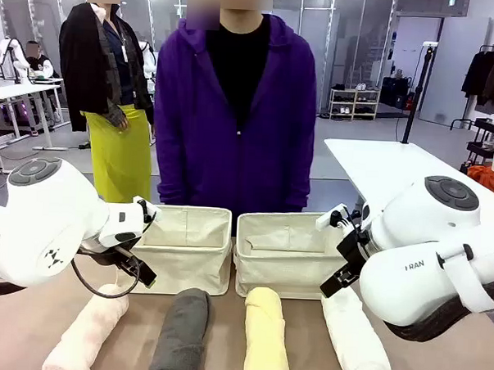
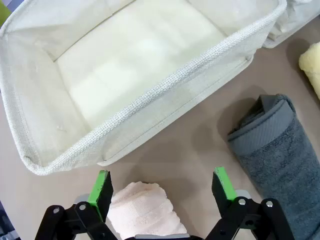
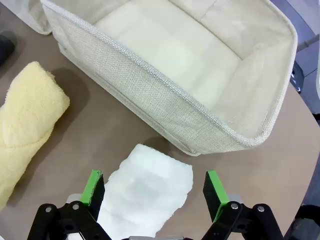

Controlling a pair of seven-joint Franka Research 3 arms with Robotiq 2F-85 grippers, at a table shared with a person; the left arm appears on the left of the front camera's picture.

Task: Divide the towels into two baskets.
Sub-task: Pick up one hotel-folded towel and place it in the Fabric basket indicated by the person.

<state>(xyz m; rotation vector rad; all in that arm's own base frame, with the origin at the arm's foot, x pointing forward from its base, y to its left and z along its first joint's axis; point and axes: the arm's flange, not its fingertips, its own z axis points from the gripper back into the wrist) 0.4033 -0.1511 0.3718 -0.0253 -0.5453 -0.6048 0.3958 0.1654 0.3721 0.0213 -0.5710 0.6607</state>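
Four rolled towels lie in a row near the front edge: pale pink towel (image 1: 86,330), dark grey towel (image 1: 180,331), pale yellow towel (image 1: 266,335), white towel (image 1: 357,341). Behind them stand two cream canvas baskets, the left basket (image 1: 183,268) and the right basket (image 1: 282,273), both with nothing inside. My left gripper (image 2: 162,192) hangs open over the pink towel's (image 2: 140,210) far end, the left basket (image 2: 150,115) just beyond and the grey towel (image 2: 282,155) beside it. My right gripper (image 3: 154,192) hangs open over the white towel's (image 3: 150,192) far end, by the right basket (image 3: 165,95) and the yellow towel (image 3: 27,122).
A person in a purple hoodie (image 1: 234,111) stands at the far side, just behind the baskets, hands out of sight. The brown table (image 1: 301,351) shows between the towels. A white table (image 1: 379,170) stands at the back right.
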